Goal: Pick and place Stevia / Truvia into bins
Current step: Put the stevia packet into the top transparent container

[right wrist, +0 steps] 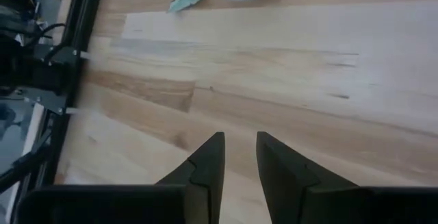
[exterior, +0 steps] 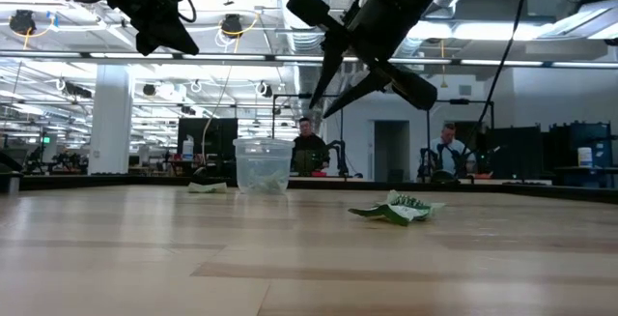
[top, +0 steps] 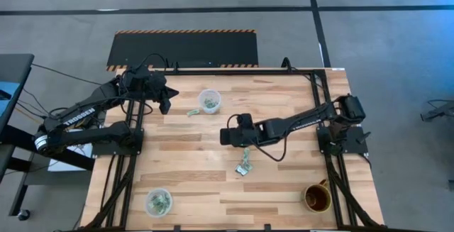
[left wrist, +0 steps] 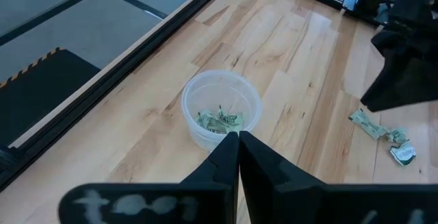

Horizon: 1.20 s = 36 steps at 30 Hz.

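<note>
Right tool [top: 225,137] hangs above the middle of the tabletop [top: 284,189], its two fingers a narrow gap apart with nothing between them, as the right wrist view shows bare wood through the gap. Left tool [top: 164,104] waits at the upper left of the high view, fingers pressed together and empty, raised just beside the upper cup [top: 209,101].

A small heap of Truvia packets [top: 245,164] lies below and a little right of the right tool in the high view; one loose packet [top: 193,112] sits just left of the upper cup. Both that cup and the lower-left cup [top: 158,202] already hold packets. A brown mug [top: 317,198] stands at the lower right.

Risks, as I judge them: the heap is crumpled and overlapping, so a pinch could lift two packets at once or only snag a corner, and a packet might drop on the way to a cup. Flat paper on wood gives the fingers little to bite, so they may skid and push the heap aside. The light cups could tip or slide if a finger clips a rim. Reaching for the loose packet brings the right arm near the left tool, where the two could collide.
</note>
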Available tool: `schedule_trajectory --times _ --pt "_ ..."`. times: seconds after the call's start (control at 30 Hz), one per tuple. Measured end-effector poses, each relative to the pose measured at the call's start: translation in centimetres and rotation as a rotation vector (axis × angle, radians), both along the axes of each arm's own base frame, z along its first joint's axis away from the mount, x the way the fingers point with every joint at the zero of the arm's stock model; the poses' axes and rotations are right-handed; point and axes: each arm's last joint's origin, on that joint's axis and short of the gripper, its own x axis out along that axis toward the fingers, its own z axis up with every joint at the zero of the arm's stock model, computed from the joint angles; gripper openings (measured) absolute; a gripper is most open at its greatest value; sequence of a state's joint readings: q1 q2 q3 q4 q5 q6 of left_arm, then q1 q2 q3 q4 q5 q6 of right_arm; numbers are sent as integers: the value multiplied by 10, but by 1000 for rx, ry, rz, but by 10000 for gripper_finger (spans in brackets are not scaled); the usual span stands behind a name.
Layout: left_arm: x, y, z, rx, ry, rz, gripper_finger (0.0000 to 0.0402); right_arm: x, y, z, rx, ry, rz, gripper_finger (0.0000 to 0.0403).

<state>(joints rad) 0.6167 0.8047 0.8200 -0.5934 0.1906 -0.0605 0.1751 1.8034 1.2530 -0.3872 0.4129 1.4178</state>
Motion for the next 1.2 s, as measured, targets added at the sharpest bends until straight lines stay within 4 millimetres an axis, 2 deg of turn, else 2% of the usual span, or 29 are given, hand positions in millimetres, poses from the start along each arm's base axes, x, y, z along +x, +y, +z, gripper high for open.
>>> schedule_trajectory --times 0.17,0.37,0.43,0.5,0.6,0.77,1.03,1.2 --pt "0 0 0 0 0 0 0 4 6 -4 -10 -26 5 77" --pt "0 0 0 0 0 0 0 12 8 -21 -11 -7 15 77" --pt "0 0 0 -2 2 0 0 21 9 -25 -13 -39 13 77" --pt "0 0 0 1 -2 -1 0 18 11 -29 -45 8 25 77" --pt "0 0 -1 -3 5 0 0 25 12 -24 -47 -34 34 77" --pt "1 1 -1 -5 6 -2 0 24 12 -33 -48 8 51 77" --pt "2 1 -2 -7 9 -1 0 28 14 -30 -80 -7 123 77" --pt "2 1 -2 -7 8 -1 0 31 7 -29 -31 -17 174 77"
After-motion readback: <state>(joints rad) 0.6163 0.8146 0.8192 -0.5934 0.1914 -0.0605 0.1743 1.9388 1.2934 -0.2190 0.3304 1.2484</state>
